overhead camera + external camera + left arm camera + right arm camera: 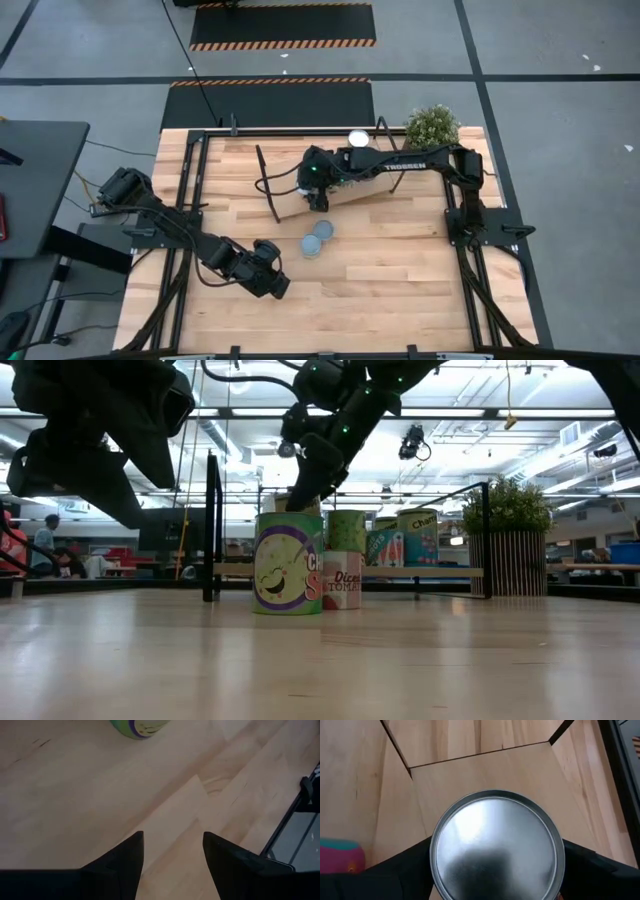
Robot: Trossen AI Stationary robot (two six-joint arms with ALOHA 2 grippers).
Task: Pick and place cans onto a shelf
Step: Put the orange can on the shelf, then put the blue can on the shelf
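Note:
The shelf (345,195) is a light wooden board with black frame ends, lying aslant at the table's far middle. My right gripper (319,197) is over the shelf's left end, shut on a silver-topped can (496,845). Several cans stand on the shelf under the arm (418,537). A white-topped can (358,139) stands on the shelf. Two pale-blue-topped cans (323,231) (312,246) stand on the table in front of the shelf: a green and purple one (288,563) and a diced-tomato one (343,580). My left gripper (273,284) is open and empty, near the table's front left. My right gripper pinches the silver-topped can by its side wall just below the top rim (434,851), one finger (405,867) on either side. The fingers come from above, pointing down. The can is upright over the shelf board (485,767). The can's own body hides its base.
A potted plant (432,126) stands at the far right corner. Black frame rails run along the table's left (185,200) and right (452,200) sides. Bare wood (400,290) lies to the near right. People show in the room behind (45,545).

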